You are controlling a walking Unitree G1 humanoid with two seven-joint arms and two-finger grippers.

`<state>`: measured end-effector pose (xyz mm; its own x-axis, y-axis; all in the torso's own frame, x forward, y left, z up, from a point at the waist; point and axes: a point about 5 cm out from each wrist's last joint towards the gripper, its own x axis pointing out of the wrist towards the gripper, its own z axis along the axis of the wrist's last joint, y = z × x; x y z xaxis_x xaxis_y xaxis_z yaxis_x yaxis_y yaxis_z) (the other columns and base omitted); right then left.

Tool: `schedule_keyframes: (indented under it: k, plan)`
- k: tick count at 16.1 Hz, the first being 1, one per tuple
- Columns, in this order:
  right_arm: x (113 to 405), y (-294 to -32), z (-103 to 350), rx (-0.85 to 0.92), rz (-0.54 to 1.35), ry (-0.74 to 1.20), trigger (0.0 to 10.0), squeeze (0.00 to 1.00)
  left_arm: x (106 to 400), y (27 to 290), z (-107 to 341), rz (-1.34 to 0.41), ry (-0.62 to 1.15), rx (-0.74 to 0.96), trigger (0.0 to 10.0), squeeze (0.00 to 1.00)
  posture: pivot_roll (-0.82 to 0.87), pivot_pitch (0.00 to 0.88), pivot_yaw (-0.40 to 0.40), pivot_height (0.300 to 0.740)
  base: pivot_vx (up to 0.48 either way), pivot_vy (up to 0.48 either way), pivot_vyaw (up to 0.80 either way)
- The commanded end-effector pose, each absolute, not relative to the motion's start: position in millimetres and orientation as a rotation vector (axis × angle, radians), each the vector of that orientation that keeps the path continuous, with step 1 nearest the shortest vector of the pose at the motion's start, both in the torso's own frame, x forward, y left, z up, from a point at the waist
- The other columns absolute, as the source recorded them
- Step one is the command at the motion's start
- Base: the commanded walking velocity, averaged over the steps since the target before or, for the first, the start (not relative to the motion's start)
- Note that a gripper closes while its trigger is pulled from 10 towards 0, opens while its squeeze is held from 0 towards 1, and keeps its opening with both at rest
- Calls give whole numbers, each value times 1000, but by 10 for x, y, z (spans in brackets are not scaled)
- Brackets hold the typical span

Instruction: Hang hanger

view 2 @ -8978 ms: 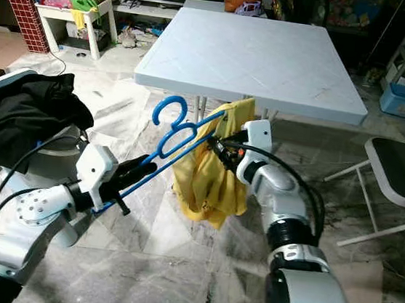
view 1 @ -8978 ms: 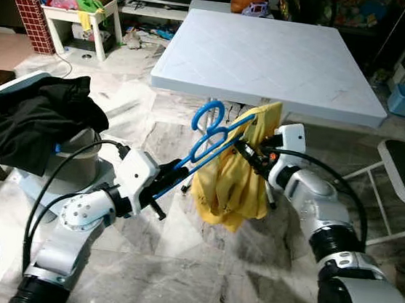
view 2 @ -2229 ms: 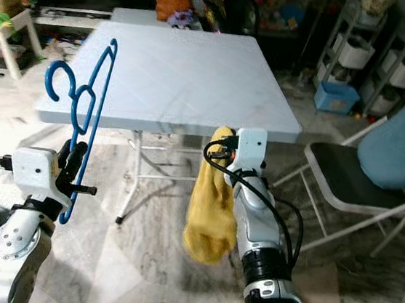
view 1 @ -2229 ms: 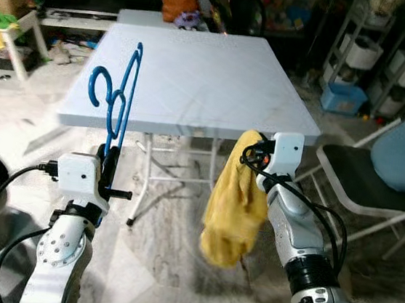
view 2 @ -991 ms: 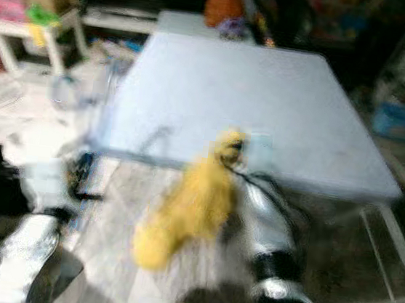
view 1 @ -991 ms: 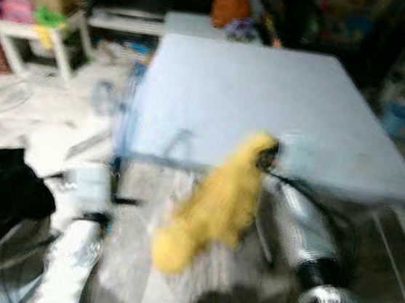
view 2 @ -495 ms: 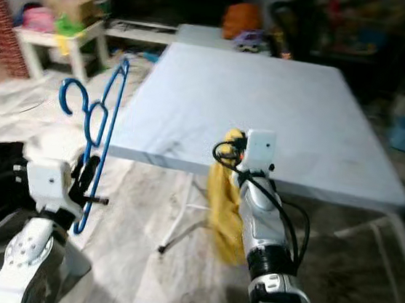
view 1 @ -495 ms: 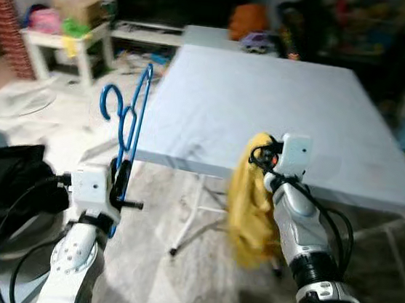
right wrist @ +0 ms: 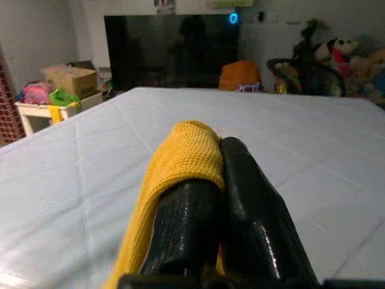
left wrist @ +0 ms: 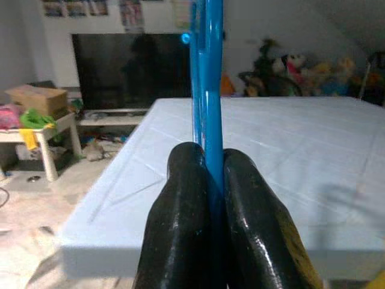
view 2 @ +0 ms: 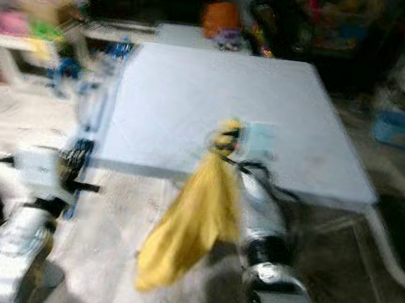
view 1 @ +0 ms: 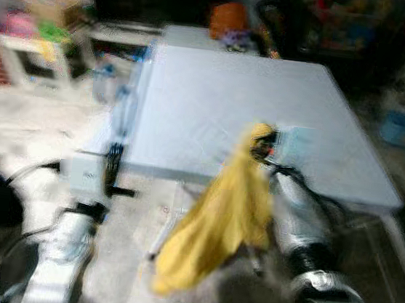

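At the frame's left, the left gripper (left wrist: 207,159) has its fingers clamped on the stiff, light, slick hanger (left wrist: 207,72), while the right gripper (right wrist: 216,150) pinches a limp cloth (view 1: 224,220) before the bench (view 1: 230,103).

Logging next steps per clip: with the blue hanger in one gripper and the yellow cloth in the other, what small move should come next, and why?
Probably bring the two together. The left gripper is shut on the blue hanger, held upright; the right gripper is shut on the yellow cloth, which hangs apart from it beside the white table.
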<state>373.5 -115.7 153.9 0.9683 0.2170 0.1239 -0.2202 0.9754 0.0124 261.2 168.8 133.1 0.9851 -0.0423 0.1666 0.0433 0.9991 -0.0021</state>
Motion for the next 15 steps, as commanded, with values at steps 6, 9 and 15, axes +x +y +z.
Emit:
schedule_keyframes:
  k: [6, 9, 15]
  plan:
    - [3785, -1227, 1768, -32, 250, -221, 10000, 0, 2587, 1614, 1355, -37, -177, -42, 10000, 0, 100, 0, -23, 740, 351, 124, 221]
    - [3789, -1219, 1769, -35, 259, -219, 10000, 0, 2566, 1629, 1328, -26, -166, -43, 10000, 0, 102, 0, -24, 740, 92, 411, 327]
    - [3789, -1248, 1756, -39, 233, -216, 10000, 0, 2572, 1585, 1299, -37, -152, -33, 10000, 0, 93, 0, -19, 740, 82, 138, 0]
